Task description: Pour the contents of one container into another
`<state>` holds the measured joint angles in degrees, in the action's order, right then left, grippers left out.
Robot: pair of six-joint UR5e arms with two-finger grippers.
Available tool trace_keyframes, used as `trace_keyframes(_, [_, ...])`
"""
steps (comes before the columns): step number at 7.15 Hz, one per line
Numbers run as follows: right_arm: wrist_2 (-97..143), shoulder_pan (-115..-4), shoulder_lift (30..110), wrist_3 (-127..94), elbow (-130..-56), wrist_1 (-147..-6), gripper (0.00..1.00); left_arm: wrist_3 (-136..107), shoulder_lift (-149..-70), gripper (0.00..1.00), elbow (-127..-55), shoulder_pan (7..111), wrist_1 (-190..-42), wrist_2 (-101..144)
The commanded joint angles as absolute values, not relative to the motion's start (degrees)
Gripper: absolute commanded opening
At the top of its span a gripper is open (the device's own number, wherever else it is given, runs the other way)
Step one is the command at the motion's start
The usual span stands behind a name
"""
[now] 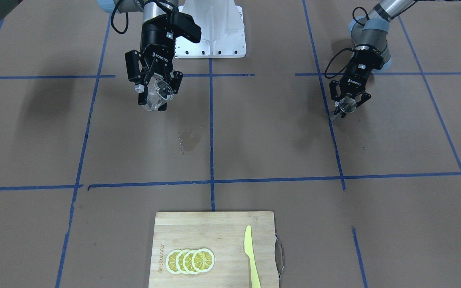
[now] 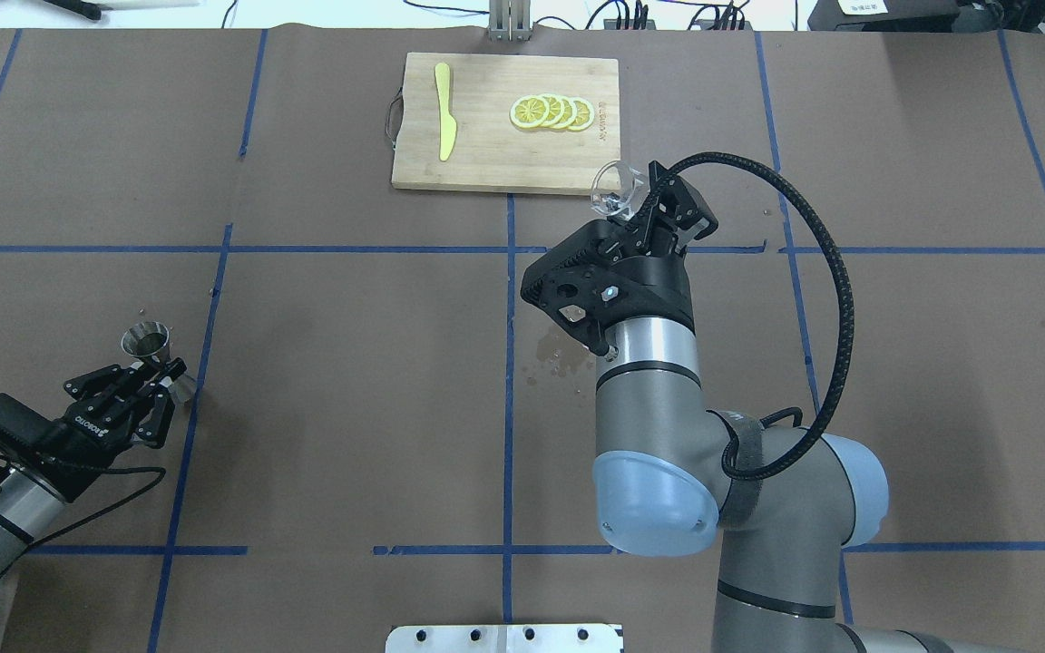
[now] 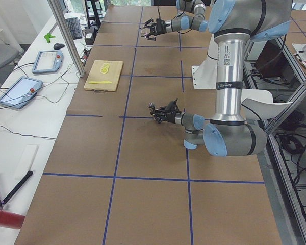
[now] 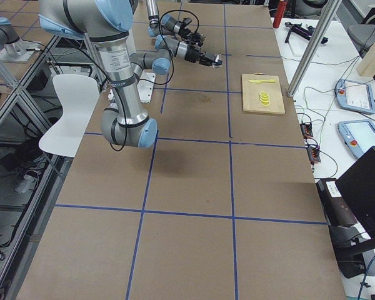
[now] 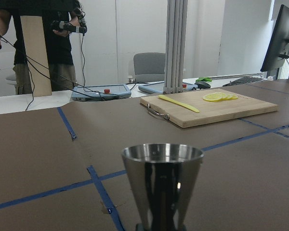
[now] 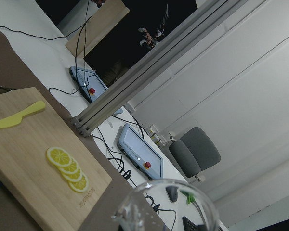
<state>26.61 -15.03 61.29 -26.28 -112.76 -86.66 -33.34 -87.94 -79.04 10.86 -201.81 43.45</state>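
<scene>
I am logging a bamboo board (image 2: 486,154) at the far edge. The right gripper (image 2: 648,207) is clamping a clear glass (image 2: 613,184), tilted, near it. The left gripper (image 2: 162,374), at the table's left, is clamping a conical jigger (image 2: 146,340); its wrist view alone is showing the mirror finish.

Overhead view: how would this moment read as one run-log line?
left end effector: shut on metal jigger | right end effector: shut on clear glass, above table | containers: far apart
</scene>
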Motion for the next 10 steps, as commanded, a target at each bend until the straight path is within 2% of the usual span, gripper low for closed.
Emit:
trace_keyframes(1, [26.54, -15.03, 61.52, -26.28, -112.85, -86.66, 0.0, -33.49, -87.98, 0.0, -78.93, 10.99, -201.8, 43.77])
trace_keyframes(10, [26.54, -15.03, 61.52, -26.28, -112.94, -86.66, 0.0, -35.86, -87.98, 0.0, -77.26, 10.99, -201.88, 43.68])
